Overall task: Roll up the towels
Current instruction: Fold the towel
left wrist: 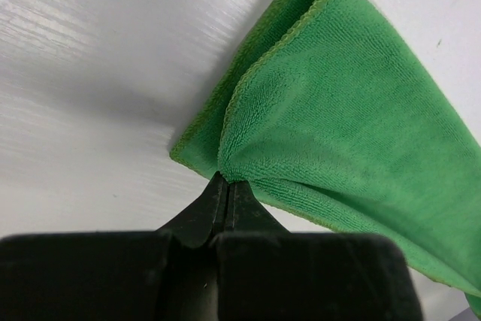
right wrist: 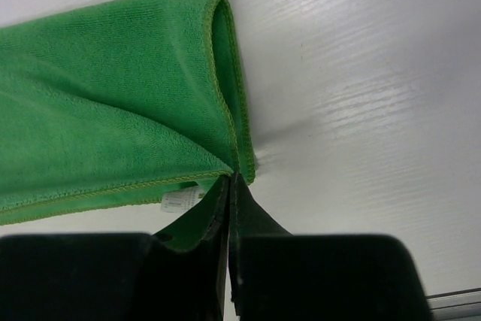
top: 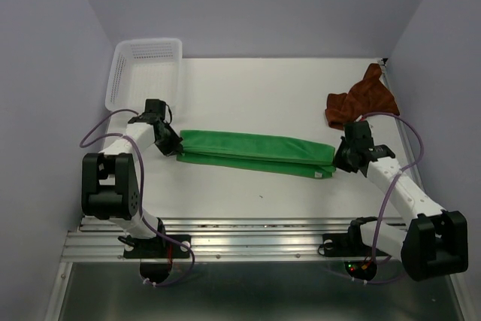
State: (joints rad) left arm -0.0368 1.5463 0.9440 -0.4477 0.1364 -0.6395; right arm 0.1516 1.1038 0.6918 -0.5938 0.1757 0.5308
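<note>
The green towel (top: 255,152) lies folded into a long narrow strip across the middle of the table. My left gripper (top: 174,146) is shut on its left end, pinching a corner of the green towel (left wrist: 338,110) between the closed fingertips (left wrist: 225,186). At the strip's right end my right gripper (top: 340,162) is shut on a corner of the green towel (right wrist: 113,95), just above its white label (right wrist: 180,201). The rust-brown towel (top: 361,99) lies crumpled at the back right, beyond the right arm.
A white mesh basket (top: 144,69) stands at the back left, just behind the left arm. Grey walls close in the table on the left, back and right. A metal rail (top: 248,238) runs along the near edge.
</note>
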